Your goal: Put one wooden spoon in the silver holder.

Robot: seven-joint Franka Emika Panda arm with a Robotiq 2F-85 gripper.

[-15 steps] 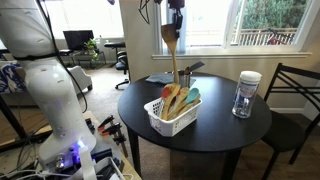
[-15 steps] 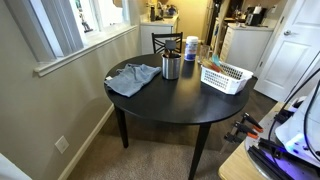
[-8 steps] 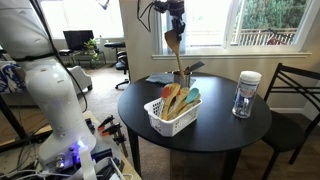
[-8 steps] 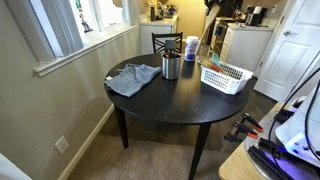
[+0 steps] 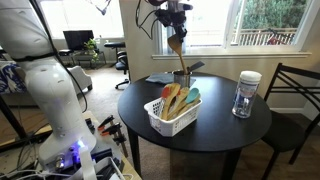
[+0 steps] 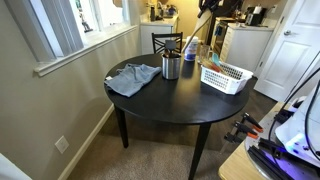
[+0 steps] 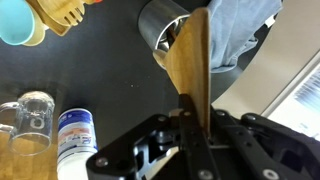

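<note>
My gripper (image 5: 174, 24) is shut on the bowl end of the wooden spoon (image 5: 176, 45), high above the round black table (image 5: 225, 135). The long handle slants down toward the silver holder (image 6: 171, 68), which stands upright next to a blue-grey cloth. In an exterior view the gripper (image 6: 207, 8) is at the top edge and the spoon (image 6: 192, 32) runs diagonally, its tip above and just beside the holder's rim. In the wrist view the spoon (image 7: 190, 60) leaves the jaws (image 7: 190, 115) and points at the holder (image 7: 160, 25). The holder has a dark utensil in it.
A white slatted basket (image 5: 156, 118) (image 6: 225, 77) holds teal-headed, red-headed and wooden utensils. A glass mug and a canister with a white lid (image 5: 245, 93) (image 6: 190, 47) stand near the table's edge. The cloth (image 6: 133, 78) lies beside the holder. A chair (image 5: 295, 95) stands at the table.
The gripper has carried the spoon sideways toward the holder and tilted it, so the handle now shows slanting down over the holder.
</note>
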